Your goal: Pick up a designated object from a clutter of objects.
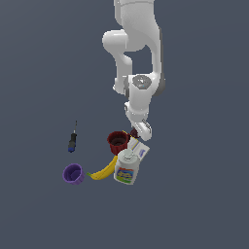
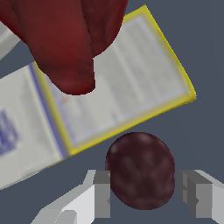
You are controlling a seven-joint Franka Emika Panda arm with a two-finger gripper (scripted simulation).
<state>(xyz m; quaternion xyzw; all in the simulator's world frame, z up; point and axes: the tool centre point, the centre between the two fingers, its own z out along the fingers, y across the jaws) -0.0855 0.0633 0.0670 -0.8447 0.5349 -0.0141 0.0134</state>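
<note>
Floor: plain dark grey, no edges visible.
Ball: maroon ball (image 2: 141, 170) lies betw. the gripper (image 2: 144, 192) fingers, just beside white-blue box (image 2: 109, 83) and red mug (image 1: 118, 140).
Jaws: apart, one each side of ball, not clamped yet.
Axis: ball round, no long axis.

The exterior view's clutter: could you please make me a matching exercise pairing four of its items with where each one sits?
Items:
1. purple cup
2. screwdriver
3. banana
4. red mug

Places:
A. lying between the cup and the white bottle
B. just beside the claw, at the pile's far edge
C. apart from the pile, farthest to the exterior view's left and up
D. lowest on the exterior view's left

Pairs: 1-D, 2-C, 3-A, 4-B
</note>
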